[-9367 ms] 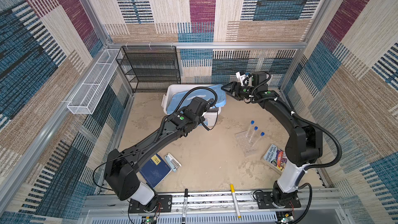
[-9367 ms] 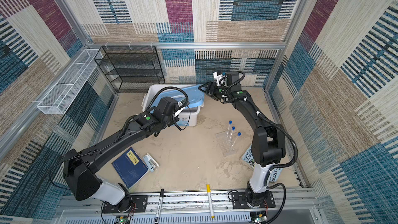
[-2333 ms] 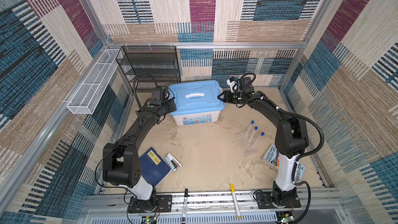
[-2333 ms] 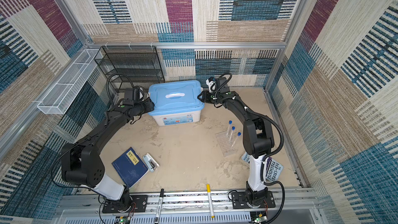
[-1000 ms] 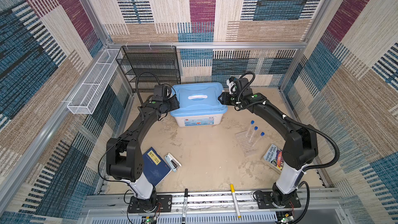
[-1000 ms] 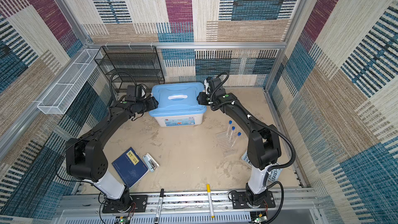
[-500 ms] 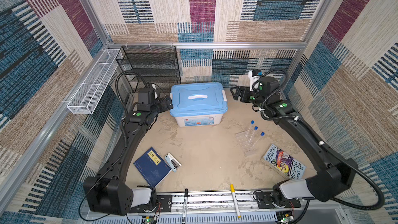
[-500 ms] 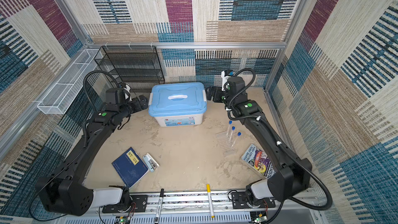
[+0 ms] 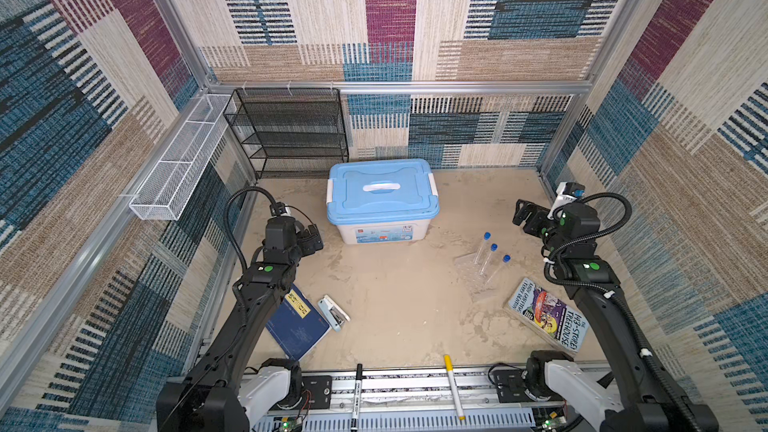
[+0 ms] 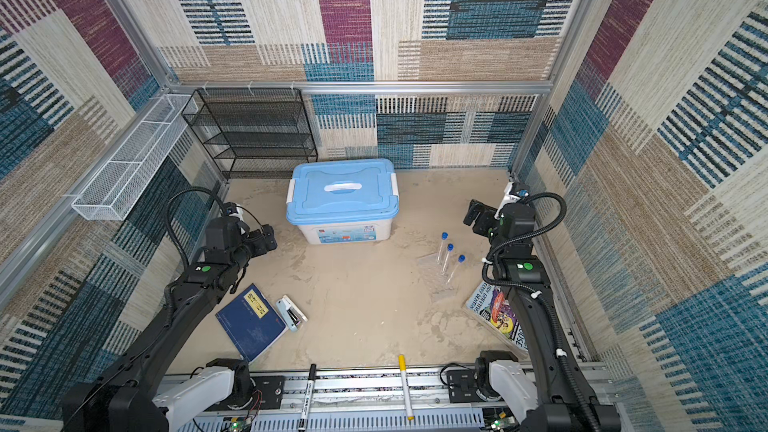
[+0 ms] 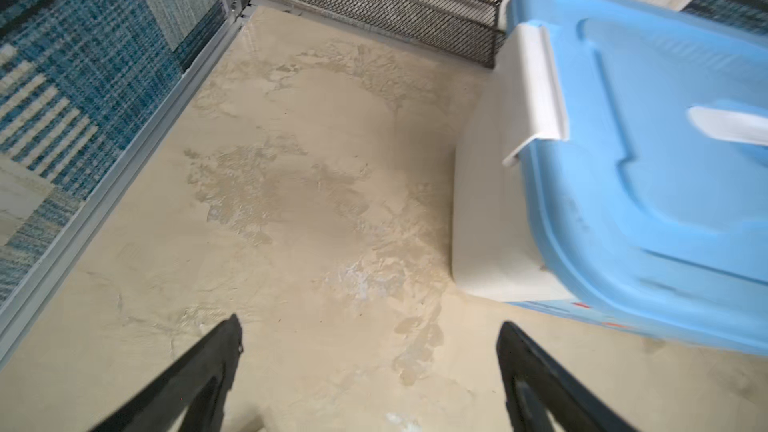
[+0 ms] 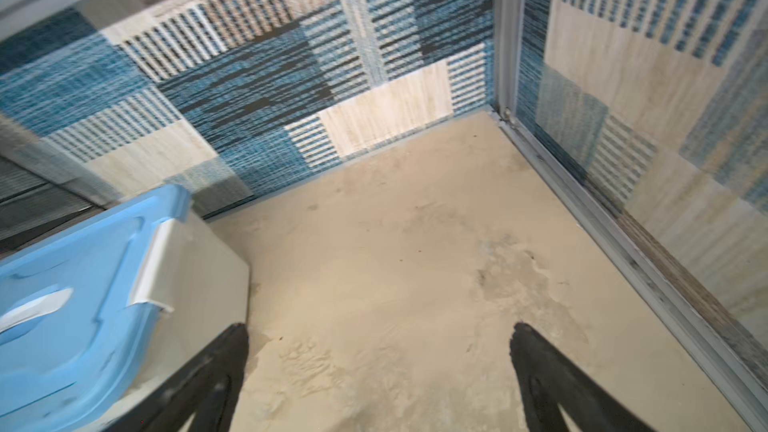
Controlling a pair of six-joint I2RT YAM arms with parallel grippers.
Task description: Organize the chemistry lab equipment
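Observation:
Three clear blue-capped test tubes (image 9: 491, 257) (image 10: 447, 257) lean in a clear plastic rack (image 9: 471, 270) (image 10: 432, 268) on the sandy floor, right of centre in both top views. My left gripper (image 9: 314, 239) (image 10: 269, 239) (image 11: 370, 322) hovers open and empty, left of the blue-lidded box (image 9: 382, 197) (image 10: 343, 193). My right gripper (image 9: 521, 214) (image 10: 473, 212) (image 12: 380, 330) is open and empty too, off the box's right side and behind the tubes. The box lid (image 11: 644, 160) (image 12: 83, 284) is shut, with its white side latches down.
A black wire shelf (image 9: 291, 130) and a white wire basket (image 9: 178, 160) stand at the back left. A dark blue book (image 9: 297, 322) and pale stapler (image 9: 334, 312) lie near left, a colourful book (image 9: 548, 317) near right. Black (image 9: 357, 392) and yellow (image 9: 453, 388) markers rest on the front rail.
Both grippers were at the box's side latches a second ago. They have since opened wide and drawn back from the box, left arm to the left, right arm to the right.

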